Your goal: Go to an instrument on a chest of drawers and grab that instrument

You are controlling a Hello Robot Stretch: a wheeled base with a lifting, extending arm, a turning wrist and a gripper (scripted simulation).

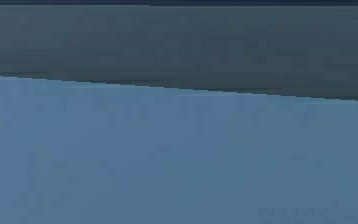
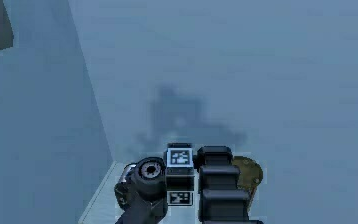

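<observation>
Forward view: a dark band [image 1: 177, 45] is lying above a slanting blue plane [image 1: 177, 160]. Arm side view: the arm [image 2: 217, 185] is rising before a blue wall [image 2: 247, 70], with the tool [image 2: 135, 190] sitting left of the markers [image 2: 179, 157]; whether it is grasping anything cannot be told. A brown rounded thing [image 2: 250, 172], possibly the instrument, is showing just right of the arm.

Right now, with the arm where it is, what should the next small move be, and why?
Probably a small base shift that brings the end effector toward the tan rounded thing, possibly the instrument. In the arm side view that thing peeks out right of the arm, while the end effector sits left of the arm, by a pale surface.
</observation>
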